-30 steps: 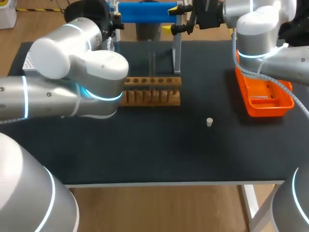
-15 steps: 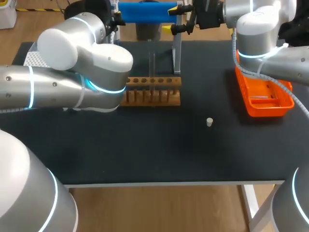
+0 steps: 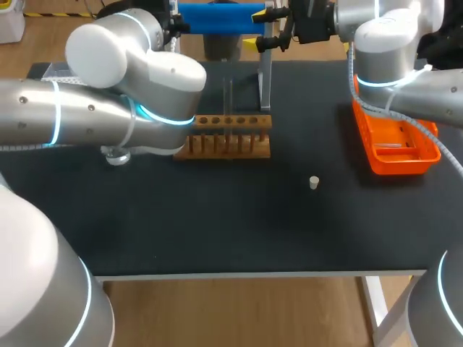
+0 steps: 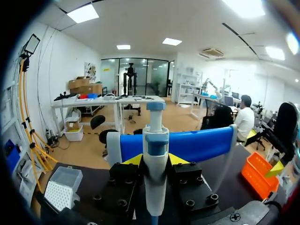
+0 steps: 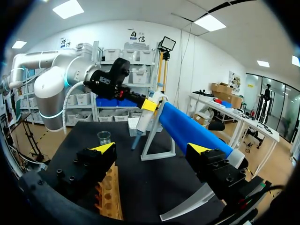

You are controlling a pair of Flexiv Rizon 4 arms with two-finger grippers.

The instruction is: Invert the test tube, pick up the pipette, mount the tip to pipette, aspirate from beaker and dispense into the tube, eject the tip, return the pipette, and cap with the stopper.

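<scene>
Left wrist view has the left gripper [image 4: 155, 161] clenched on the pipette [image 4: 155, 136] at the blue stand [image 4: 197, 145], so returning it looks to be the step in hand. With the tube [image 3: 230, 97] upright in the rack [image 3: 228, 137], inverting seems done. Over by the stand, the right gripper [image 5: 152, 150] hangs spread and empty. Left to do, by my reckoning: finishing the pipette's return, then the stopper [image 3: 314, 182], which lies alone on the table [image 3: 217, 231]
</scene>
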